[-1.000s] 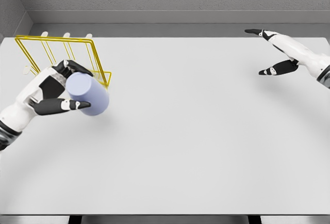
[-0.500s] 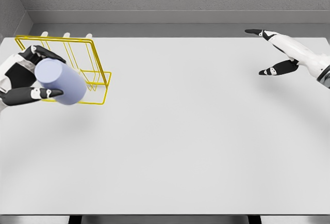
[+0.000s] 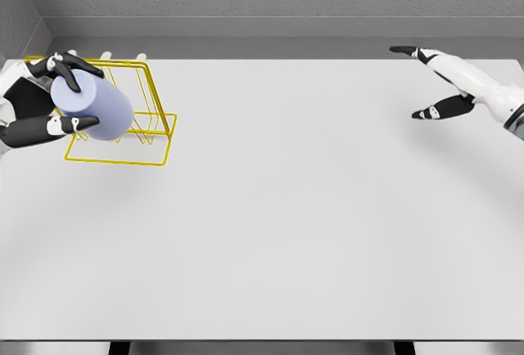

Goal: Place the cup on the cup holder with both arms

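The left hand point(image 3: 37, 110) squeezes the purple cup point(image 3: 92, 108), now lifted higher over the yellow cup holder point(image 3: 139, 138) near the table's point(image 3: 311, 224) left edge; the right hand point(image 3: 446, 85) stays spread.

Left hand point(image 3: 37, 110) has carried the cup point(image 3: 92, 108) up over the yellow holder point(image 3: 131, 130).

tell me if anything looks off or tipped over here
Nothing is spilled or damaged. The lavender cup is upside down, but the left hand is gripping it above the yellow wire cup holder, which sits squarely on the table. The right hand is open, holding nothing.
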Motion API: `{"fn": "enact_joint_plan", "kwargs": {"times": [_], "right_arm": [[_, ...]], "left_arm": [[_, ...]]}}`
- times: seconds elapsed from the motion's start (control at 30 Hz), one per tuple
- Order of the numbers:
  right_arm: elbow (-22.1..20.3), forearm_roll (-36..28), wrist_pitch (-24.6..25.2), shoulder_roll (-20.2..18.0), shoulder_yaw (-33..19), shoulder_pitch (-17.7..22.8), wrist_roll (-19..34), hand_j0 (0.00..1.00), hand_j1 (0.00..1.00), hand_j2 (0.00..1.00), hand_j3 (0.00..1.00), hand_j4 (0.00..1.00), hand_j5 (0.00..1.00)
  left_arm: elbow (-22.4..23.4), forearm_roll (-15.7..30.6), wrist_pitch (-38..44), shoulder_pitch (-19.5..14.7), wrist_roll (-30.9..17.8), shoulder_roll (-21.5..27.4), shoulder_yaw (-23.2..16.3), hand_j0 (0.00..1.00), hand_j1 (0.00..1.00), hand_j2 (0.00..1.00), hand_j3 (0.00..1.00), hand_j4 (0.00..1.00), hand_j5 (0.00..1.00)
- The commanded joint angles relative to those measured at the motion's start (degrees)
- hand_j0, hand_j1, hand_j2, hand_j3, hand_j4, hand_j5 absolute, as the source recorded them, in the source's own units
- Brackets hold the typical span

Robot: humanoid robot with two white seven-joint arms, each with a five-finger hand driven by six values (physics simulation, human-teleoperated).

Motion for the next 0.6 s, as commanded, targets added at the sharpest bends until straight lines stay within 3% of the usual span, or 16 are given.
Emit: {"fn": "enact_joint_plan", "kwargs": {"times": [0.0, 0.57], "right_arm": [[0.0, -0.3, 0.0, 0.0, -0.1, 0.0, 0.0, 1.00, 1.00, 1.00, 1.00, 1.00, 1.00], [0.0, -0.3, 0.0, 0.0, -0.1, -0.1, 0.0, 1.00, 1.00, 1.00, 1.00, 1.00, 1.00]], "left_arm": [[0.0, 0.4, 0.0, 0.0, 0.1, 0.0, 0.0, 0.28, 0.28, 0.28, 0.28, 0.28, 0.28], [4.1, 0.0, 0.1, -1.2, 0.1, -0.6, 0.5, 0.26, 0.26, 0.26, 0.26, 0.26, 0.26]]}}
